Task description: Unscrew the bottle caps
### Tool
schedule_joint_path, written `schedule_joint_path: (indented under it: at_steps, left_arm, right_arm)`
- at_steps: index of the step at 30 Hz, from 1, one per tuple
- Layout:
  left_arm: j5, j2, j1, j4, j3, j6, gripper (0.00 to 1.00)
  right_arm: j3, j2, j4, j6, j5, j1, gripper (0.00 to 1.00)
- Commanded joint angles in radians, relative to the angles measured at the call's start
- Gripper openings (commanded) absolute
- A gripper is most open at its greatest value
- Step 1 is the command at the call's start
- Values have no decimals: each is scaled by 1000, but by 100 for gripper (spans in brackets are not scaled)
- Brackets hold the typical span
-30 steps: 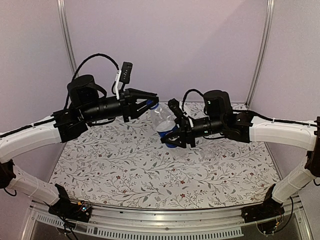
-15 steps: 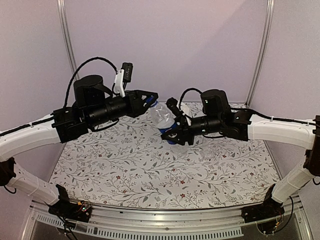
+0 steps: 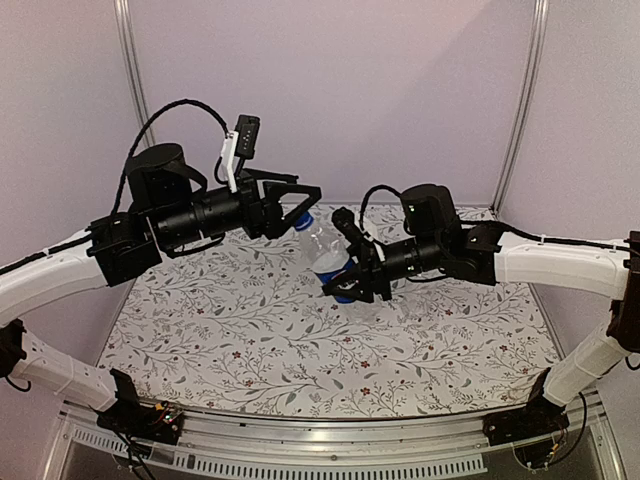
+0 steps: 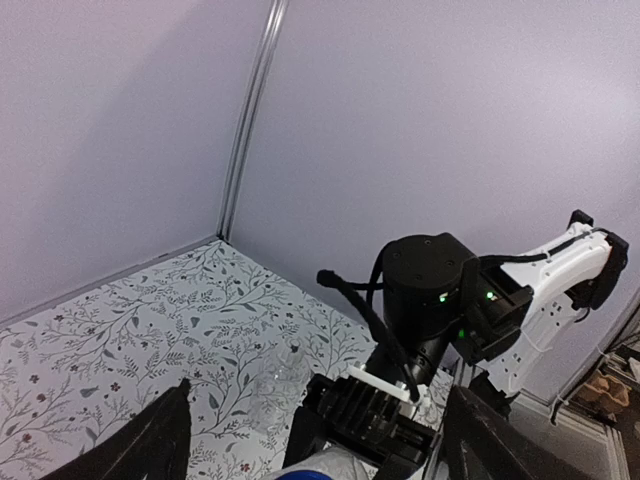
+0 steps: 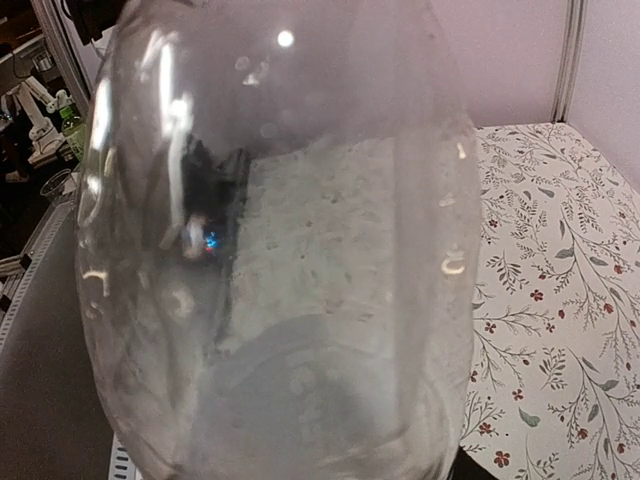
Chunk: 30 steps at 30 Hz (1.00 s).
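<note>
Where half a second ago the left gripper (image 3: 303,207) was pinched tight on the blue cap (image 3: 300,222), its jaws now stand wide apart, one either side of the cap, gripping nothing. In the left wrist view both fingers (image 4: 150,445) sit spread toward the frame's edges with a sliver of blue low between them. The cap looks still seated on the bottle (image 3: 322,243), which hangs tilted above the table (image 3: 250,340), cap end toward the left arm. The right gripper (image 3: 342,265) is clamped round its labelled part, and the clear wall fills the right wrist view. This is probably a release between twists, so another grip and turn is likely needed. How far the cap has loosened cannot be told.
</note>
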Motion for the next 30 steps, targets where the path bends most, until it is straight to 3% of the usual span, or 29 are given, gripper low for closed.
schedule_joint_path:
  at_steps: [1, 6, 14, 23, 30]
  left_arm:
    - [201, -47, 35, 34, -9, 87, 88]
    - [456, -77, 85, 77, -42, 134, 88]
    - [678, -36, 140, 129, -31, 156, 85]
    - [834, 46, 142, 222, -28, 131, 85]
    - [865, 66, 141, 252, -34, 119, 77]
  right_arm:
    - [-12, -19, 3, -14, -115, -5, 47]
    - [1, -15, -5, -24, -216, -5, 48]
    - [30, -3, -18, -29, -348, -5, 48]
    - [51, 21, -18, -16, -425, -5, 48]
    - [50, 32, -18, -20, -451, -5, 48]
